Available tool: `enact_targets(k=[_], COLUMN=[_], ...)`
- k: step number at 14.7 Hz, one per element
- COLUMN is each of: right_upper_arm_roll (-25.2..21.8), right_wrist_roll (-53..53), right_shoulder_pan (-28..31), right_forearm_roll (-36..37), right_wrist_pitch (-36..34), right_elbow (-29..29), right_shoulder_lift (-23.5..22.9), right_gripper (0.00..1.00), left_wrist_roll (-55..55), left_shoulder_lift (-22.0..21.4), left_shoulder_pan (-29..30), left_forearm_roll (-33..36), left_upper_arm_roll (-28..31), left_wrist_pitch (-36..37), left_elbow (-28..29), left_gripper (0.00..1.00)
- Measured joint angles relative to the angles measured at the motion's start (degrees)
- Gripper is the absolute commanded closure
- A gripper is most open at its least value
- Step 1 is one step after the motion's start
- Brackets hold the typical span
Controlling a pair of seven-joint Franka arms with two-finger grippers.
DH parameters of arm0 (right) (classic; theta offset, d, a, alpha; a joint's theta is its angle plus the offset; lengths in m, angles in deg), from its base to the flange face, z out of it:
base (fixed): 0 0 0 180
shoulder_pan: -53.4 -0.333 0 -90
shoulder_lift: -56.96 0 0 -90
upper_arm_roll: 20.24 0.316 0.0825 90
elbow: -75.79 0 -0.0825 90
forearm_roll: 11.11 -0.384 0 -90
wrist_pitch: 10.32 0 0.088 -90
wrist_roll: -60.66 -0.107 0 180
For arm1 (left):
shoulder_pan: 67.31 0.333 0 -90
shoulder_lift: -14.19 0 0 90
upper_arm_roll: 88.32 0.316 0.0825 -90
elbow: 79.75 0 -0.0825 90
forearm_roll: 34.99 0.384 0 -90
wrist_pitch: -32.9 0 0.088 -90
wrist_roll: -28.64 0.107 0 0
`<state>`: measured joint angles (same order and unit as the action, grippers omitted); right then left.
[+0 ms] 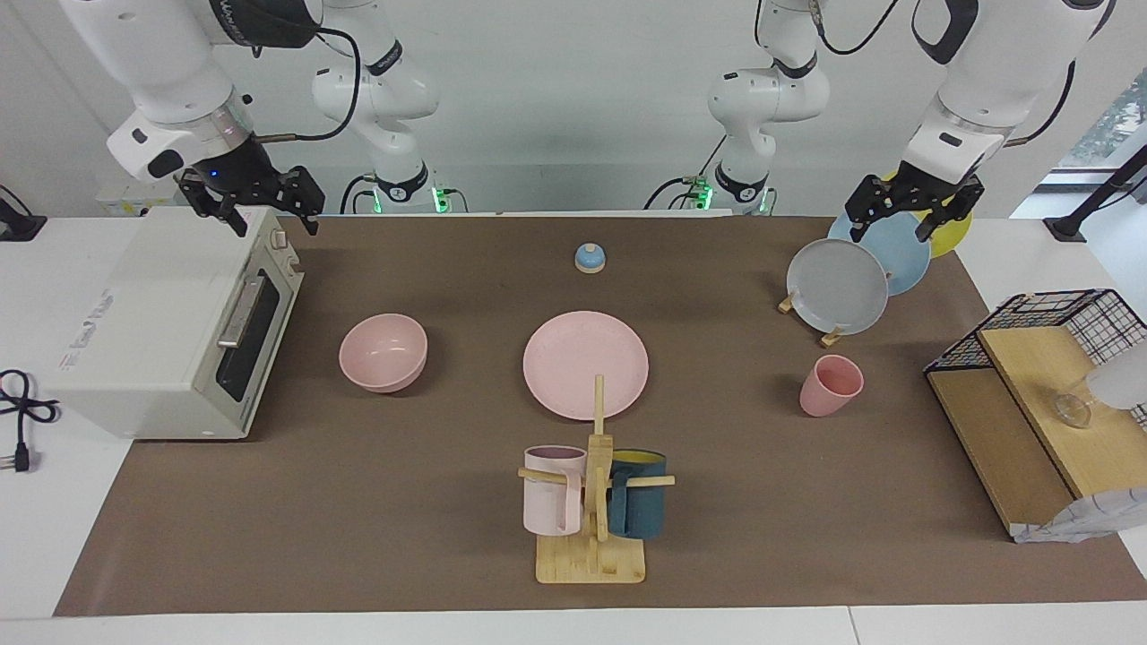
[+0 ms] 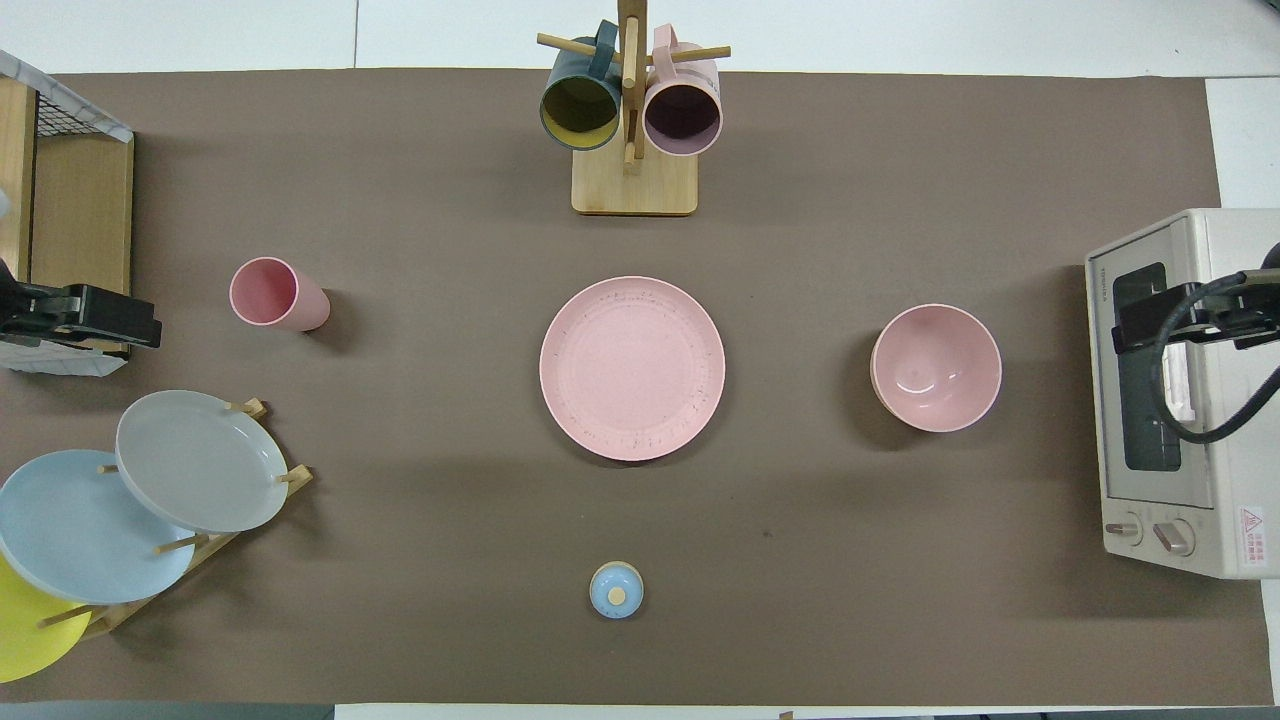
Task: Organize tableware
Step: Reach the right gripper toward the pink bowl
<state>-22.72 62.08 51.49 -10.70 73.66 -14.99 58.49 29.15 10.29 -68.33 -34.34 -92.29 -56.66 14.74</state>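
While both arms wait, the left gripper hangs near the plate rack, the right gripper over the toaster oven; both show spread fingers. Pink plate lies mid-table between bowl and cup.

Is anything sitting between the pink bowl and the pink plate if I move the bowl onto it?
Nothing visible does. Between the pink bowl and the pink plate lies only bare brown mat; the mug rack stands farther from the robots.
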Motion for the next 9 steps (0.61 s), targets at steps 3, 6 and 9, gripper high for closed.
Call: enact_targets(k=[3,6,9], right_upper_arm_roll=[0.6,1.3,1.6], right_wrist_roll=[0.0,0.0,0.0], right_shoulder_pan=[0.0,0.0,0.0], right_forearm_roll=[0.0,0.0,-1.3], right_wrist_pitch=[0.0,0.0,0.6], right_elbow=[0.0,0.0,-0.1], right_shoulder_lift=[0.0,0.0,0.0], right_gripper=[0.0,0.0,0.0], left_wrist_roll=[0.0,0.0,0.0], left_shoulder_lift=[0.0,0.0,0.0], left_shoulder_pan=[0.0,0.0,0.0], left_forearm_roll=[0.0,0.0,0.0], left_upper_arm_roll=[0.0,0.0,0.0], left_wrist_pitch=[0.0,0.0,0.0], left_elbow=[0.0,0.0,0.0], left_gripper=[0.0,0.0,0.0])
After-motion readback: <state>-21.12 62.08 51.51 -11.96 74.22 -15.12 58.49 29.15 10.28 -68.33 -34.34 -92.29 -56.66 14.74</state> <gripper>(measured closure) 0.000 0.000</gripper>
